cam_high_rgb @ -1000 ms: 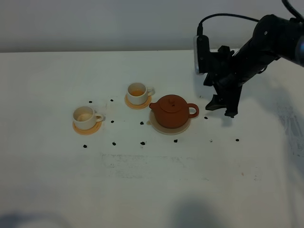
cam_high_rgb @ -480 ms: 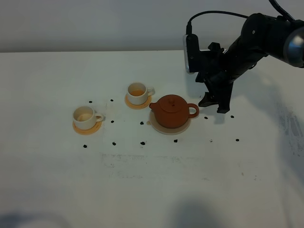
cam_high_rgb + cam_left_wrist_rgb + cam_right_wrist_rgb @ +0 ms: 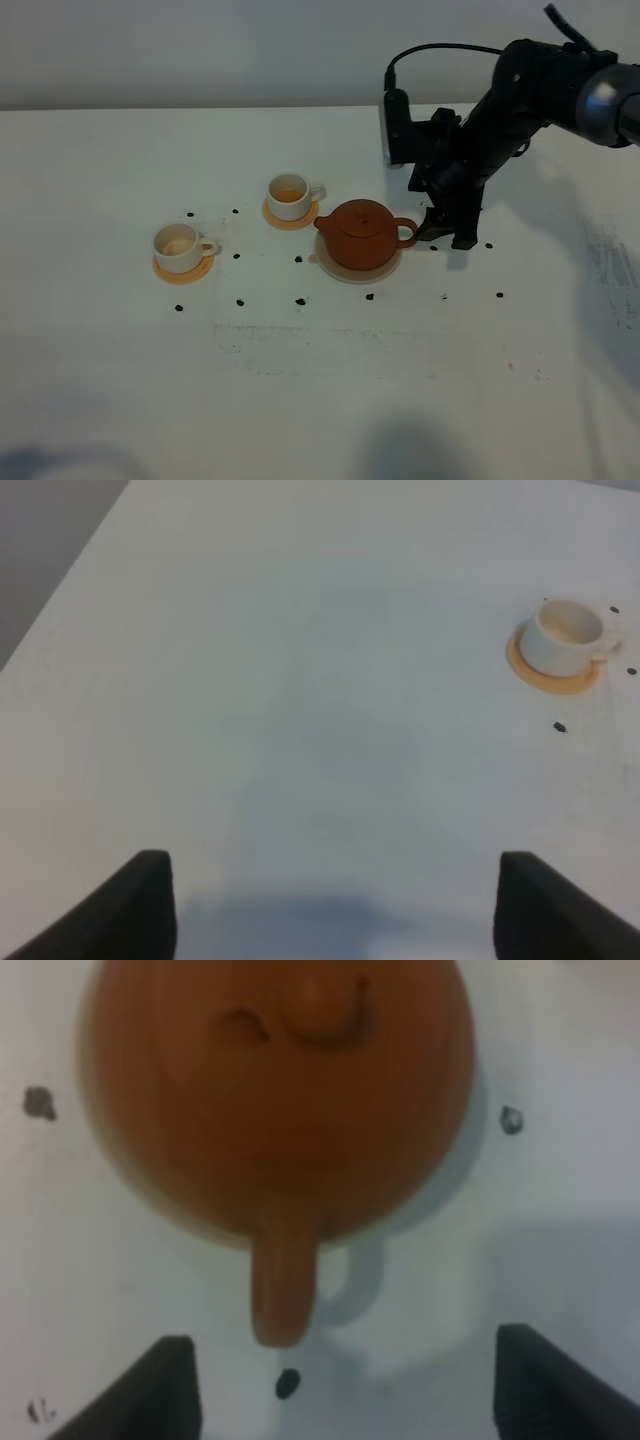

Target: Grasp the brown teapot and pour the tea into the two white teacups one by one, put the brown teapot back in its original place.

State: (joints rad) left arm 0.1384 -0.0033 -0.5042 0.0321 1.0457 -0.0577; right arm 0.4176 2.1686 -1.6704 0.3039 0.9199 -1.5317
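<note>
The brown teapot (image 3: 362, 233) sits on the pale beige trivet (image 3: 385, 269) at the table's middle, handle toward the right. My right gripper (image 3: 447, 232) hangs open just right of the handle, apart from it. In the right wrist view the teapot (image 3: 275, 1090) fills the picture, its handle (image 3: 283, 1285) pointing between my two fingertips (image 3: 165, 1380). Two white teacups stand on orange-tan coasters: one (image 3: 291, 195) behind-left of the teapot, one (image 3: 180, 246) farther left. The left wrist view shows one teacup (image 3: 565, 640) far from the open, empty left gripper (image 3: 330, 905).
Small black dots (image 3: 300, 301) are scattered on the white table (image 3: 320, 380) around the cups and teapot. The right arm's cable (image 3: 440, 50) loops above the table's back edge. The left arm is out of the exterior view.
My right gripper has moved left and slightly down toward the teapot's handle. The teapot and both cups have not moved.
</note>
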